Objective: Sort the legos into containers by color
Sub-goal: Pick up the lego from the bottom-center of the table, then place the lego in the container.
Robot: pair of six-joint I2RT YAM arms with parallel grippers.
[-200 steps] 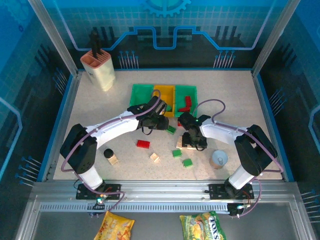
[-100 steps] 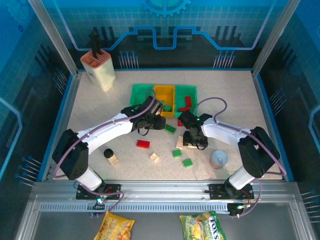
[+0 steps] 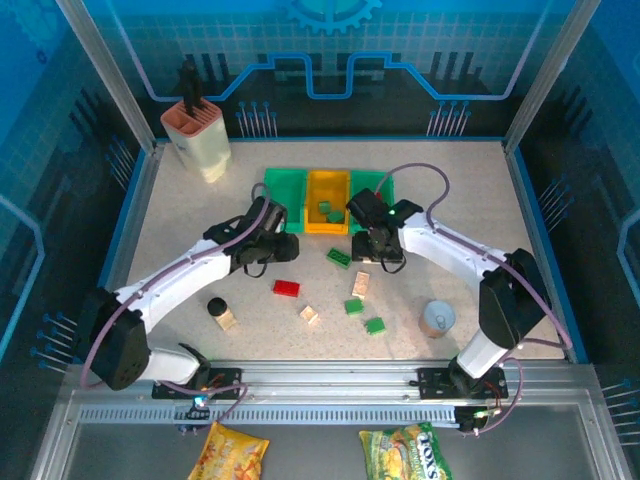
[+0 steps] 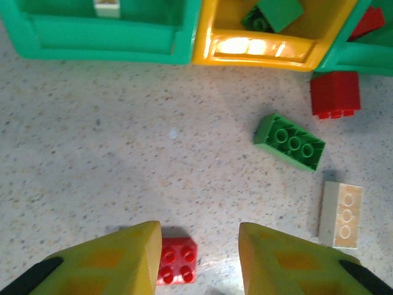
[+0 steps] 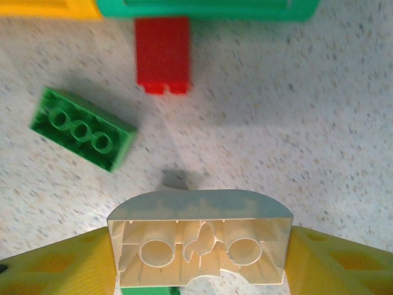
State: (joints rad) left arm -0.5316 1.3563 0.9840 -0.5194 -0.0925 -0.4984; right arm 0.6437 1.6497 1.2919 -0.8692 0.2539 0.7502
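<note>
The left jaws hung spread over the table, just near of the row of three bins. Their yellow fingers pinched nothing, and a small red brick lay on the table under the gap, close to one finger.

The right jaws were pinched on a cream brick, held above the table with its hollow underside facing the wrist camera. Beyond it a green oblong brick lay studs down, and a second red brick sat right at the near wall of the right green bin.

The left green bin held one cream piece. The yellow bin in the middle held green bricks. A red one showed inside the right green bin.

Loose on the table nearer the arms lay a cream oblong brick, a green square, another green square and a small cream brick.

A tan piece with a black cap sat at near left and a grey cup at near right. A cream-and-pink holder stood at far left.
</note>
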